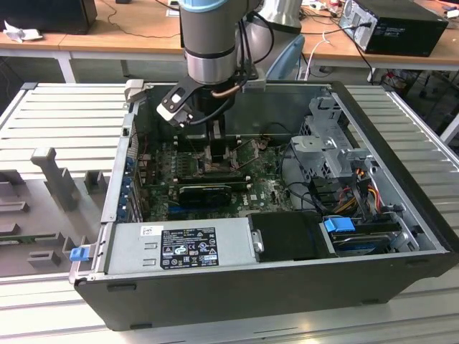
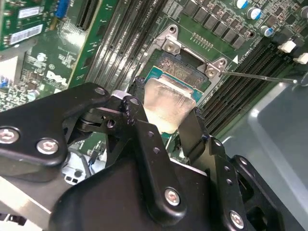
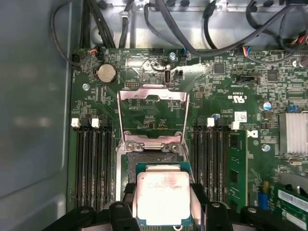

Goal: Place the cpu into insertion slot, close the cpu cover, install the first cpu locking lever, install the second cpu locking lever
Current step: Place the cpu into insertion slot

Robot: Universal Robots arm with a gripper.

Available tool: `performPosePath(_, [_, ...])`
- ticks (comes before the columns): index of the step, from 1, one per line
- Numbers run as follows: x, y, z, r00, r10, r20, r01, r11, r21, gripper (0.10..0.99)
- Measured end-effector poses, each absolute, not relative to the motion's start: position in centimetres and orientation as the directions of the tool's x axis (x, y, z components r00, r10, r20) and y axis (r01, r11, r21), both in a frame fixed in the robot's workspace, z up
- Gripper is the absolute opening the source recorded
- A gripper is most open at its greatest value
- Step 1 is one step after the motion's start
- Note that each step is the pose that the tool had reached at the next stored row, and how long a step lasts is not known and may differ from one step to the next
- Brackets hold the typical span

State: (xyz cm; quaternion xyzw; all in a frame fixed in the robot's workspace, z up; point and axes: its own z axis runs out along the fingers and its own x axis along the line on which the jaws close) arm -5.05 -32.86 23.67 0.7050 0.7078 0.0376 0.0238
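First wrist view has the gripper clamped on the cpu — jaws narrowed to the chip's width, one black finger on each of two opposite edges, the silvery top facing the camera. The fingers show more plainly in the second wrist view, pressing the chip from both sides. The cpu sits over the slot and covers the part nearest the gripper, while a strip of the slot's dark centre shows past the chip's far edge. Whether the chip rests in the slot or hangs just above it, I cannot tell. The cover is swung open, hinged at the slot's far edge and leaning away from it, with green motherboard showing through its window. In the second wrist view a thin wire lever juts out from a corner bracket of the slot, over the memory slots that flank the slot on both sides. In the exterior view the arm reaches down into an open case — it lies on a slatted metal table.
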Motion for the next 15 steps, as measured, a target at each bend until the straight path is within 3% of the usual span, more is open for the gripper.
performPosePath(15, [-5.1,-32.1,20.7,0.019,1.0,0.019,0.996,-0.02,0.083,0.529])
